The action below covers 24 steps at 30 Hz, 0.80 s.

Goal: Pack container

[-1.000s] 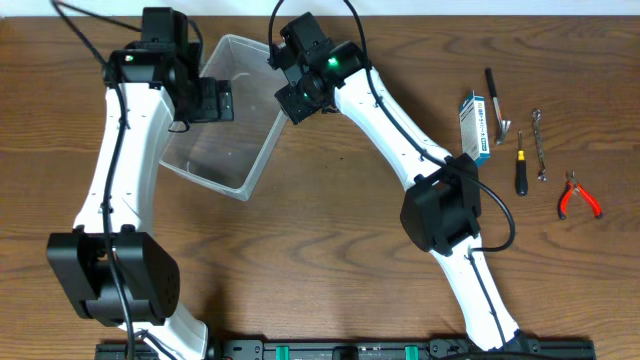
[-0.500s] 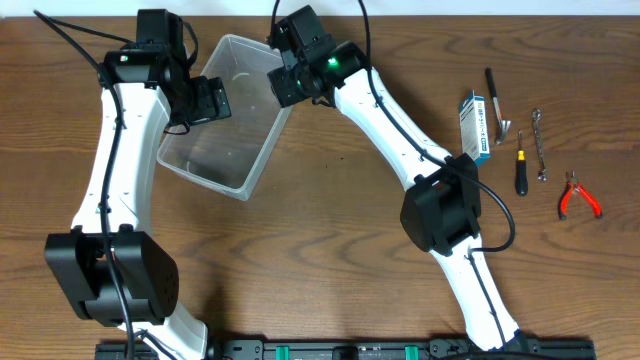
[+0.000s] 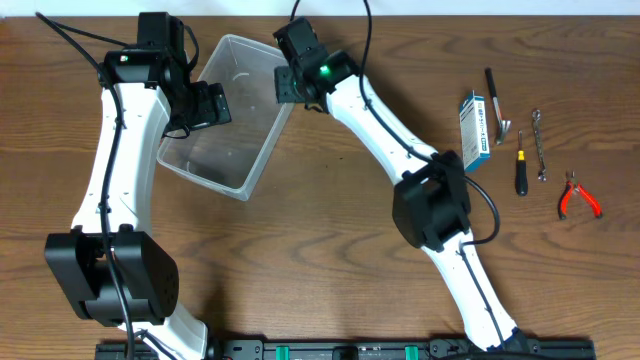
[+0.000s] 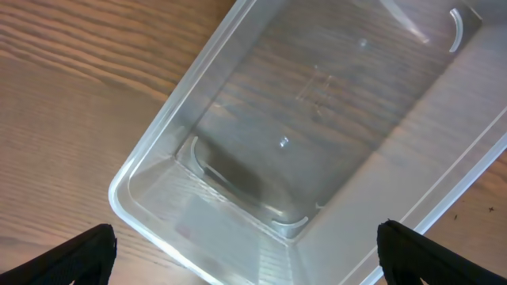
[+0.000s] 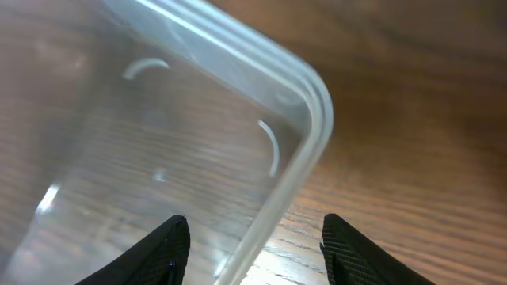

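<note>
The container (image 3: 218,158), a clear plastic bin with rounded corners, lies slanted on the wooden table at the back left and holds nothing. My left gripper (image 3: 204,104) hovers over its left side. In the left wrist view this gripper (image 4: 249,261) is wide open, with a corner of the container (image 4: 317,103) below and between its fingertips (image 4: 87,252). My right gripper (image 3: 285,84) is at the bin's far right edge. In the right wrist view it (image 5: 255,252) stands open astride the container's rim (image 5: 305,158), one finger inside and one outside, neither touching it.
At the right of the table lie a blue-and-white box (image 3: 476,127), a black pen-like tool (image 3: 494,92), a small screwdriver (image 3: 520,172), a wrench (image 3: 539,145) and red-handled pliers (image 3: 578,196). Both arms' bases stand at the front edge.
My right gripper has moved back along the container's right side to its far corner. My left gripper has shifted slightly toward the front edge. The container has stayed put.
</note>
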Each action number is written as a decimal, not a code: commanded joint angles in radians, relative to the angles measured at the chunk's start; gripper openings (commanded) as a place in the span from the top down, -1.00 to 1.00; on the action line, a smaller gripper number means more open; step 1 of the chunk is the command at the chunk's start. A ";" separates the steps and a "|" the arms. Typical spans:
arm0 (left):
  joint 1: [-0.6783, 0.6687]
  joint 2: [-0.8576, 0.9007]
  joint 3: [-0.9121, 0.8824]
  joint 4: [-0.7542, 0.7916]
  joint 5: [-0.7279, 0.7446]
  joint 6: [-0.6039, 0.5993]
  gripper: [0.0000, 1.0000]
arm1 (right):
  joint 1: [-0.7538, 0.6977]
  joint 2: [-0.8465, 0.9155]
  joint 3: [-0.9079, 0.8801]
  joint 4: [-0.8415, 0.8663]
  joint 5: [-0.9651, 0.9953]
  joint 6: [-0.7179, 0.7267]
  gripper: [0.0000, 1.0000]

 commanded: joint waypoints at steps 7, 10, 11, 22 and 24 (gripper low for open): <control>0.001 0.002 0.001 -0.018 -0.002 -0.018 -0.96 | 0.006 0.038 0.010 -0.013 0.022 0.035 0.50; 0.001 0.002 0.001 -0.027 -0.002 -0.018 -0.96 | -0.003 0.038 0.010 -0.018 0.023 0.034 0.46; 0.000 0.002 0.001 -0.030 -0.002 -0.018 -0.96 | -0.006 0.038 0.010 -0.021 0.023 0.034 0.46; -0.006 0.002 0.001 -0.066 0.181 -0.016 -0.96 | -0.037 0.033 0.077 -0.109 0.137 -0.097 0.40; -0.012 0.002 0.001 -0.066 0.182 -0.007 -0.96 | -0.040 0.033 0.114 -0.124 0.149 -0.131 0.38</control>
